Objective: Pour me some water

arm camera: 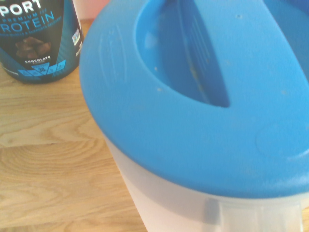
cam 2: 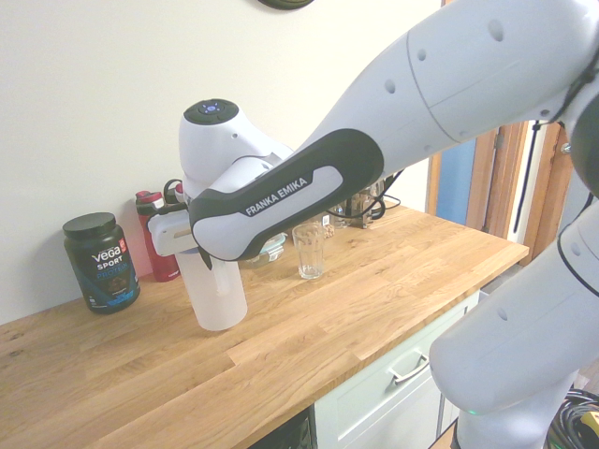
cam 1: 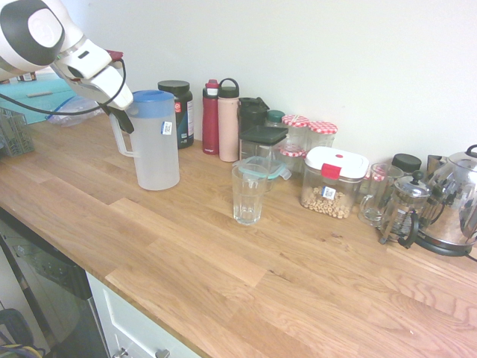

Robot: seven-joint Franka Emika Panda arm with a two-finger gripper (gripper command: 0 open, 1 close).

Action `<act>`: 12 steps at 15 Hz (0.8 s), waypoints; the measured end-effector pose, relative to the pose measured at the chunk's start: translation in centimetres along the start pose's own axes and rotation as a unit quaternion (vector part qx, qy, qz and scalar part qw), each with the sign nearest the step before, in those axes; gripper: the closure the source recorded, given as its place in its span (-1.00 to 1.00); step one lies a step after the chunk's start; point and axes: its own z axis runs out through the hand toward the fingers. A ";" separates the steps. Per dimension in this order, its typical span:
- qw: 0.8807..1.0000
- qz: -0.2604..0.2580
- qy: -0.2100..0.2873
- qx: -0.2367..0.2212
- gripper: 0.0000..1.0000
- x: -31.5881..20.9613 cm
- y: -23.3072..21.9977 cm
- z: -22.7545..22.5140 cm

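Judging by its frosted plastic wall and blue lid, we take the pitcher for stiff, smooth and somewhat slippery, light if empty but heavy with water; we cannot see its fill. Its handle, facing the arm, is the place to hold. It is upright, on or just above the table, at upper left of the first exterior view, well apart from the empty glass at centre. Our pincer, angled steeply down from the upper left corner, is closed at the handle; whether it truly grips it we cannot tell.
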 end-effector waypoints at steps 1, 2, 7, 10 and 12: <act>1.000 0.003 -0.005 0.000 1.00 0.0 -0.1 0.6; 1.000 0.004 -0.007 0.004 1.00 -0.2 -0.2 0.8; 1.000 0.008 -0.010 0.007 -1.00 -0.6 -0.6 0.8; 1.000 0.011 -0.008 0.005 -1.00 -0.6 -0.5 0.7; 1.000 0.012 -0.005 0.003 -1.00 -0.3 -0.4 0.6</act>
